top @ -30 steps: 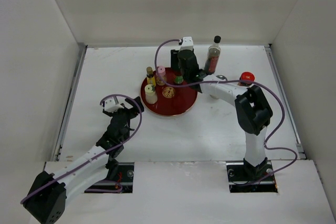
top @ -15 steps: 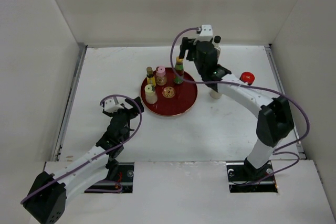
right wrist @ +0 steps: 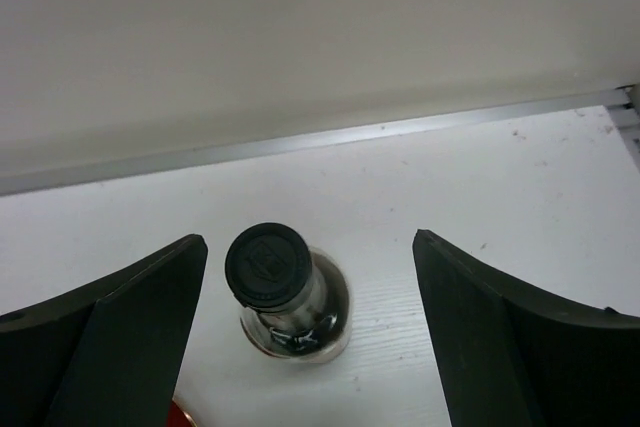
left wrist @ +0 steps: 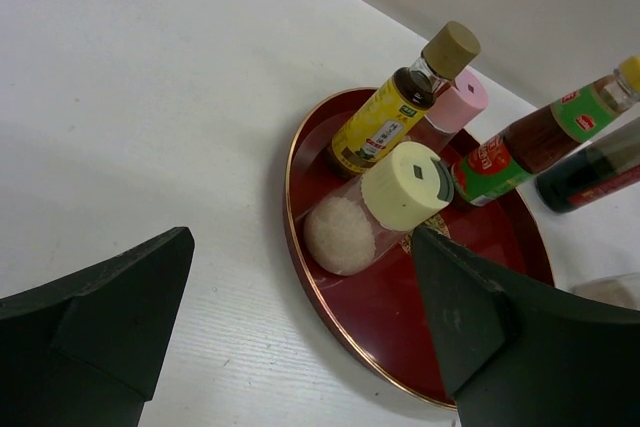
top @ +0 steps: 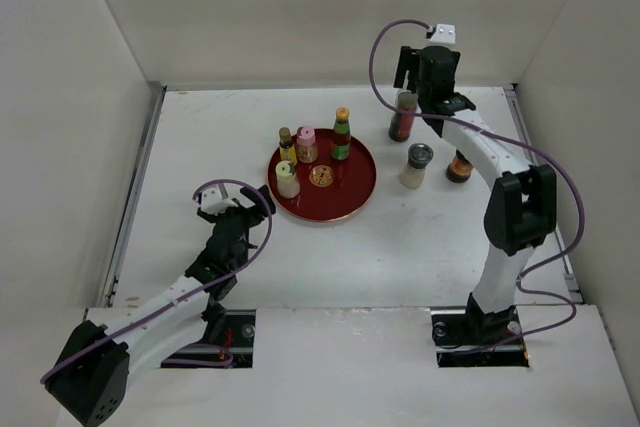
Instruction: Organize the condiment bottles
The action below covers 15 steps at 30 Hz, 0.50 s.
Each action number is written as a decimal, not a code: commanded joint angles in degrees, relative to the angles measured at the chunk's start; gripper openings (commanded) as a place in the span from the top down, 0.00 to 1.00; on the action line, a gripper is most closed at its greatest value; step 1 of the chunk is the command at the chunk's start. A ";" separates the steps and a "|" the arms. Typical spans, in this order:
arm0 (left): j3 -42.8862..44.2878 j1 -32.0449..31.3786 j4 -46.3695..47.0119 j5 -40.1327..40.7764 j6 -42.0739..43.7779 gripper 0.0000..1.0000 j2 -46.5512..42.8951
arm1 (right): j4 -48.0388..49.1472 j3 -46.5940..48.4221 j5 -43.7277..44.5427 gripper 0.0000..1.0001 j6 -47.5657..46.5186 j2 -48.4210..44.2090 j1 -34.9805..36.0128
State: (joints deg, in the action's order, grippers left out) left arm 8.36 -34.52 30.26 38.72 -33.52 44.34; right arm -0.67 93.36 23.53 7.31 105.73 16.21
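Note:
A red round tray [top: 345, 202] holds the amber yellow-labelled bottle [top: 286, 145], the pink-capped bottle [top: 307, 144], the pale yellow-green-capped bottle [top: 287, 179] and the green-red yellow-capped bottle [top: 342, 134]. The tall dark black-capped bottle [top: 402, 119] stands on the table right of the tray. My right gripper [top: 413, 87] is open above it, its cap [right wrist: 267, 265] between and below the jaws. The grey-lidded jar [top: 417, 165] and the red-lidded jar [top: 460, 169], partly under my right arm, stand further right. My left gripper [top: 252, 205] is open and empty by the tray's near left rim [left wrist: 300, 162].
White walls enclose the table at the back and on both sides. The back wall and a metal strip along the table's back edge [right wrist: 400, 127] lie just behind the dark bottle. My right arm stretches over the right side of the table.
My right gripper has left the green-red bottle standing on the tray and swung right and back to above the tall dark bottle. The left arm has not moved.

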 commanded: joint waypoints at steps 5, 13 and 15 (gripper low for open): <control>0.08 0.20 4.01 -0.31 -0.67 0.09 1.63 | -0.57 5.78 -6.83 0.27 -0.02 5.97 -1.22; 0.17 0.12 4.10 -0.31 -0.67 0.09 2.16 | 10.49 -1.24 -2.44 0.66 -0.71 -0.25 -0.61; 0.25 0.12 4.19 -0.31 -0.58 0.09 2.25 | 12.78 -2.92 -0.86 0.67 -1.86 -3.94 0.35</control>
State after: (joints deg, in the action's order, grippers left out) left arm 8.36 -34.52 31.20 38.72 -33.52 46.46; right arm 1.37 91.09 19.29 7.09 110.43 15.64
